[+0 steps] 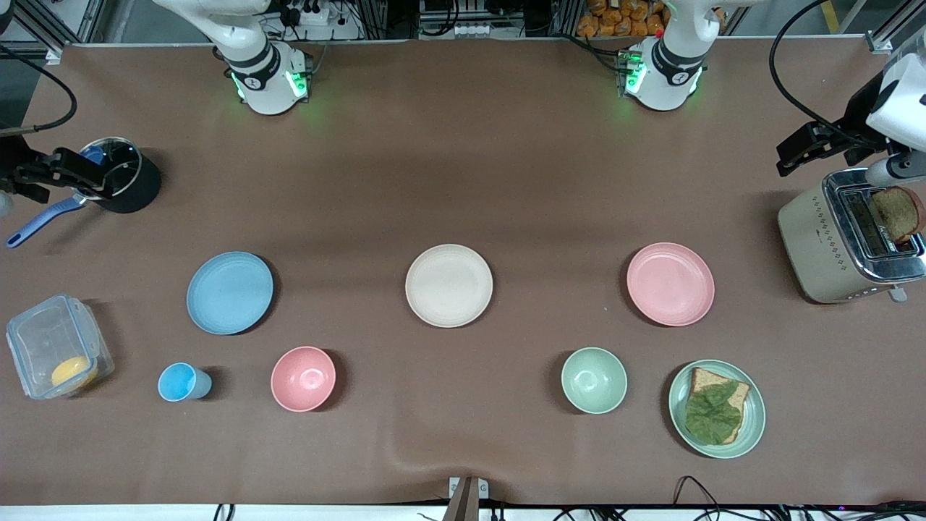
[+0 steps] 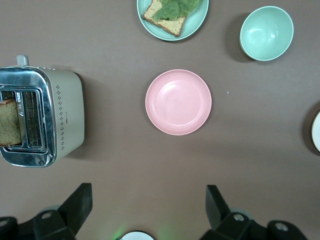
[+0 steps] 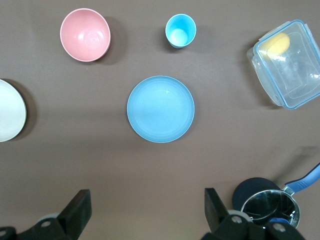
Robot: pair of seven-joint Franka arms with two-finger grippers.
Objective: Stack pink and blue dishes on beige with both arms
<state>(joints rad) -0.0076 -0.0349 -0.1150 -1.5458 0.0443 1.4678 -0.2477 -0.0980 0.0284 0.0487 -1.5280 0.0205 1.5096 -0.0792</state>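
The beige plate lies flat at the table's middle. The pink plate lies beside it toward the left arm's end, and the blue plate toward the right arm's end. All three rest apart, with nothing on them. My left gripper hangs open and empty, high over bare table between its base and the pink plate. My right gripper is likewise open and empty, high over bare table short of the blue plate. In the front view the left gripper and right gripper show at the edges.
A toaster with a bread slice stands at the left arm's end. A green plate with bread and a leaf, a green bowl, a pink bowl and a blue cup sit nearer the camera. A clear box and a pot are at the right arm's end.
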